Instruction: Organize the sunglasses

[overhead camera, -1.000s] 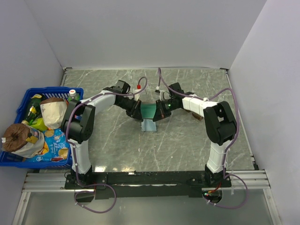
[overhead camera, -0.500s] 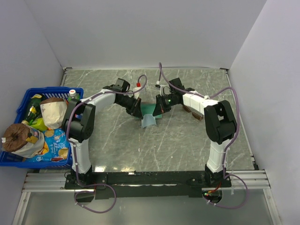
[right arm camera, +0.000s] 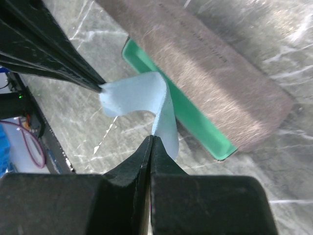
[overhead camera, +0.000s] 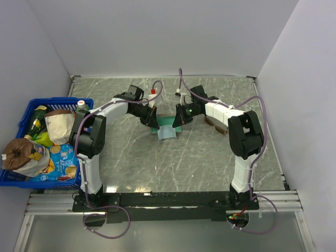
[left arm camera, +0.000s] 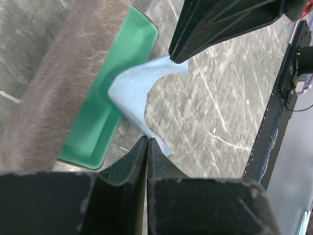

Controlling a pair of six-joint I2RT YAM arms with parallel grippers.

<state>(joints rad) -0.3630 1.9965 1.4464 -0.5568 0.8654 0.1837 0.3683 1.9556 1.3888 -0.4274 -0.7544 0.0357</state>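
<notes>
A light blue cloth (overhead camera: 167, 133) hangs between both grippers just in front of the open case (overhead camera: 166, 120), which has a teal lining (left arm camera: 100, 117) and a grey-brown lid (right arm camera: 215, 73). My left gripper (overhead camera: 155, 125) is shut on one corner of the cloth (left arm camera: 131, 93). My right gripper (overhead camera: 177, 125) is shut on the opposite corner of the cloth (right arm camera: 139, 95). The cloth sags in a fold between them above the table. The sunglasses (overhead camera: 216, 126), small and brown, lie on the table to the right of the right gripper, apart from both grippers.
A blue basket (overhead camera: 26, 113) full of snack bags and bottles stands at the left edge. White walls close in the marbled table (overhead camera: 157, 163) at the back and both sides. The arms' bases sit along the near rail.
Both grippers have carried the cloth away from the near edge toward the case, lifting it off the table. The case and sunglasses have not moved.
</notes>
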